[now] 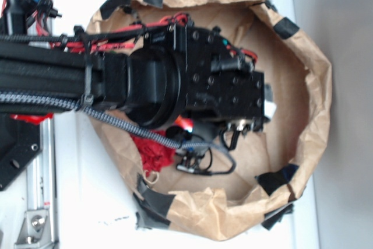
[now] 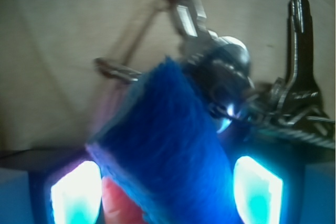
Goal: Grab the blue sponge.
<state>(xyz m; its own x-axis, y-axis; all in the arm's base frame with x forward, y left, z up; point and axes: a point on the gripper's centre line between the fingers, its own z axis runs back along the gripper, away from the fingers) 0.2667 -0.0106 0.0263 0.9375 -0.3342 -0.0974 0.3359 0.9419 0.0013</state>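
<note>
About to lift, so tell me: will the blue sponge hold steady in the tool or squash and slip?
The blue sponge looks fuzzy and foamy, so it probably compresses. That rough surface should resist slipping. It sits tilted between the lit fingers, so it may pivot.

one blue sponge (image 2: 168, 150), one paper bag (image 1: 309, 91)

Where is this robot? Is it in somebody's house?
Probably a robot test bench or lab, not a house. The black robot arm reaches into a taped brown paper bag on a white table, and its gripper has the blue sponge between its glowing pads.
</note>
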